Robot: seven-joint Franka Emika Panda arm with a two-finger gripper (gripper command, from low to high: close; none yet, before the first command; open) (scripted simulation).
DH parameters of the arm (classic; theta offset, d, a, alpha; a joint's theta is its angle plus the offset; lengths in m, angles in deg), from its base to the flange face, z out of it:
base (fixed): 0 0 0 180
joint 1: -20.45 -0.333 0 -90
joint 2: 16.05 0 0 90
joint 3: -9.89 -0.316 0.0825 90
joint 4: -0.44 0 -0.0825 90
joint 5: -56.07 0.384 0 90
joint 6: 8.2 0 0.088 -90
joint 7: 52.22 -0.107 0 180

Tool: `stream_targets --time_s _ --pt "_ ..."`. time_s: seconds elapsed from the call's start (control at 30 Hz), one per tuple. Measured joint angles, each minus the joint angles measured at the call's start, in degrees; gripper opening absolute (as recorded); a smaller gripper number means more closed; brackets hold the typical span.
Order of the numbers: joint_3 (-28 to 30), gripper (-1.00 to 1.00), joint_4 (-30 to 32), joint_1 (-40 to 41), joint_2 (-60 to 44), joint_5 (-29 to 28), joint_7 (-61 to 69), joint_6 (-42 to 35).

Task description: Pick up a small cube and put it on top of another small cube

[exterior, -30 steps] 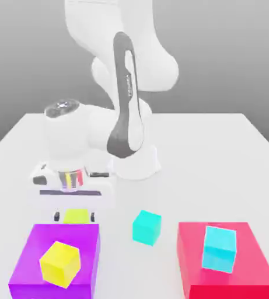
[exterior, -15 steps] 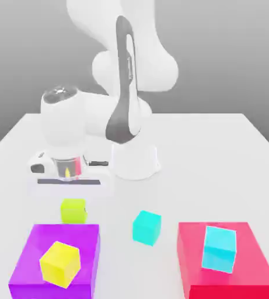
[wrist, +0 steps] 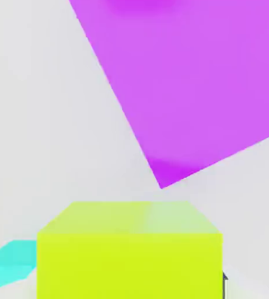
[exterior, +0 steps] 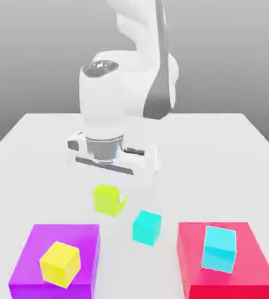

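Hand [exterior: 111,198] now pinching lime cube [exterior: 108,200], lifted and shifted toward teal cube [exterior: 146,228]. Stacking next, I'd say.

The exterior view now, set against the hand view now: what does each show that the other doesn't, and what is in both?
Only in the exterior view: the yellow cube on the purple block, the red block with a light-blue cube on it, and the robot arm.

Only in the hand view: no separate object; it adds a close look at the lime cube.

In both: the lime cube, the purple block and the teal cube, partly hidden behind the lime cube in the hand view.
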Motion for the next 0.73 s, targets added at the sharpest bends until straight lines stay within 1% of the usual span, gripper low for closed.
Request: stream_targets --time_s 0.33,0.43,0.63,0.67,0.73 --pt "-10.6 -1.0 1.2 -2.6 5.7 5.1 -28.0 -4.7" --pt "-12.5 -1.0 1.2 -1.2 2.5 3.6 -31.8 -1.5" --pt "-14.6 -1.0 1.2 2.2 -8.5 -2.4 -36.3 9.3" --pt "-14.6 1.0 1.2 2.5 -10.2 -3.4 -37.0 11.0" --pt "-14.6 1.0 1.2 2.5 -10.2 -3.4 -37.0 11.0"
